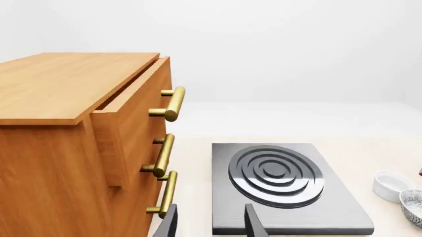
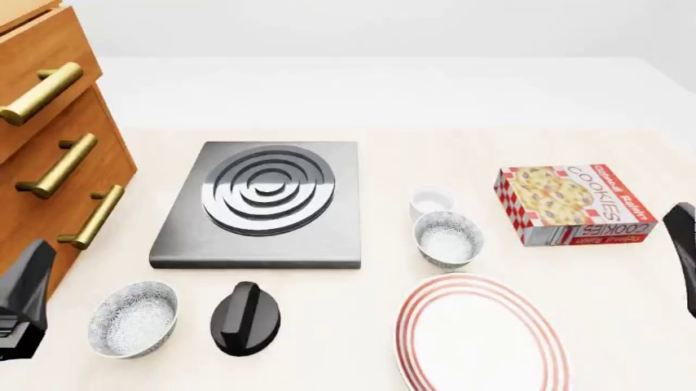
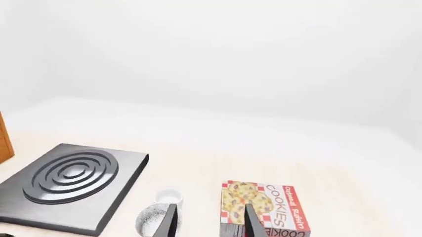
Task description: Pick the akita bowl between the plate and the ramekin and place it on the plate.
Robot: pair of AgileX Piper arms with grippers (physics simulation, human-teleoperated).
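The akita bowl (image 2: 448,238), speckled grey, stands between the small white ramekin (image 2: 432,201) behind it and the red-ringed plate (image 2: 478,336) at the table's front edge. In the right wrist view the bowl (image 3: 150,219) shows partly behind one finger, with the ramekin (image 3: 168,196) just beyond. My right gripper (image 3: 209,223) is open and empty; its dark tip (image 2: 683,257) sits at the far right, well away from the bowl. At the front left, my left gripper (image 1: 211,224) is also open and empty, facing the stove. The bowl (image 1: 413,206) and ramekin (image 1: 390,185) appear at that view's edge.
A look-alike speckled bowl (image 2: 133,318) and a black knob (image 2: 246,319) lie at front left. A grey stove plate (image 2: 264,204) sits mid-table. A cookies box (image 2: 574,204) lies right of the ramekin. A wooden drawer cabinet (image 2: 49,138) with brass handles fills the left side.
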